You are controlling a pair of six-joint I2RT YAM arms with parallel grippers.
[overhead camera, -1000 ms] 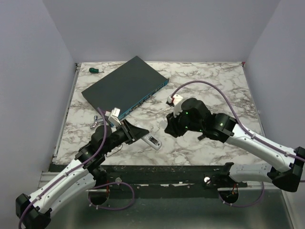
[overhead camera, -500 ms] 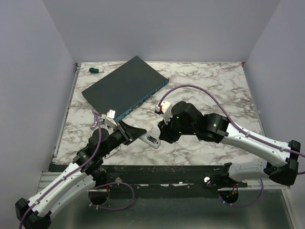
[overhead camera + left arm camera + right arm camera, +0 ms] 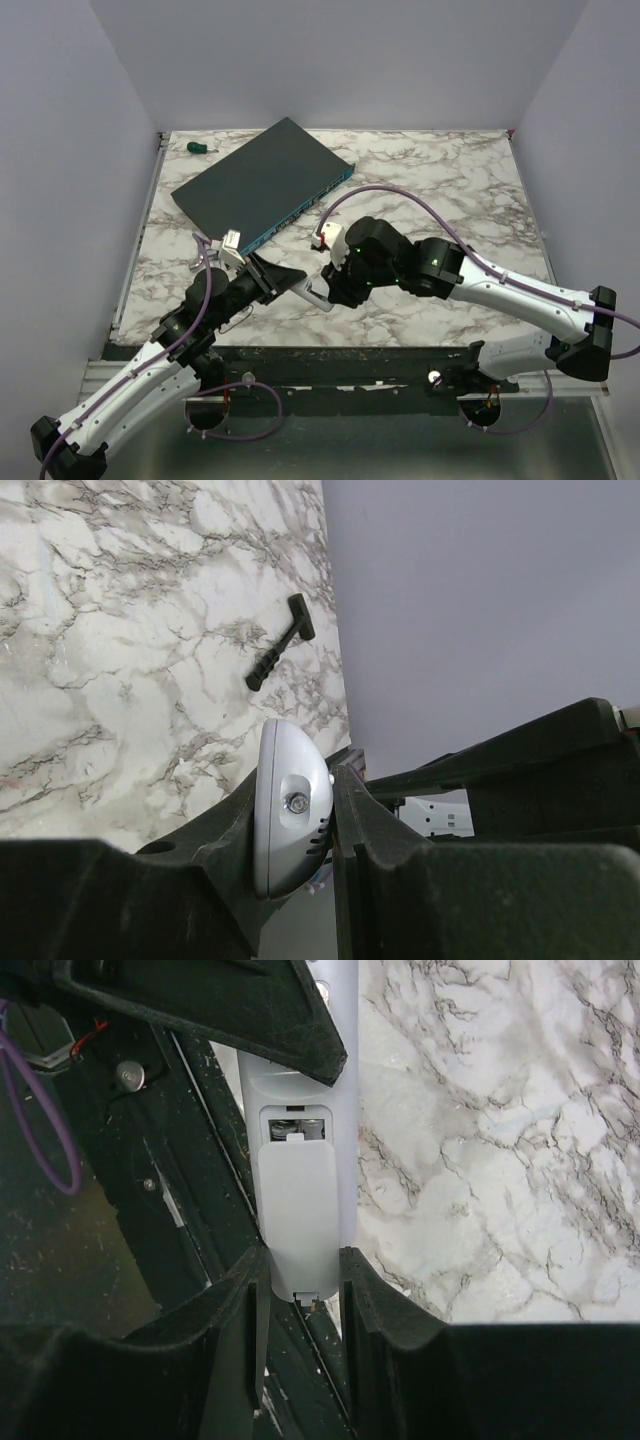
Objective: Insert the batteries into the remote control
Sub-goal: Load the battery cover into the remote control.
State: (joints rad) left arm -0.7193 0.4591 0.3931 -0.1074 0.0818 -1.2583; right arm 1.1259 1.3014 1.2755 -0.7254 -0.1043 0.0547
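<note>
The white remote control [image 3: 312,289] hangs well above the front part of the table, clamped at one end in my left gripper [image 3: 298,283]. In the left wrist view its rounded end [image 3: 292,815] sits pinched between the fingers. My right gripper [image 3: 329,288] meets the other end, shut on the white battery cover [image 3: 297,1210], which lies against the remote's back [image 3: 346,1150]. A gap above the cover shows the top of the battery compartment [image 3: 293,1126]. Whether batteries lie inside I cannot tell.
A large flat dark network box [image 3: 262,185] lies at the back left, with a green-handled screwdriver [image 3: 201,148] beyond it. A small black T-shaped tool [image 3: 280,640] lies on the marble. The dark table edge [image 3: 150,1190] runs under the remote.
My right gripper has moved left and down to the remote, bringing the cover onto its back. My left gripper has held the remote in place and kept its grip.
</note>
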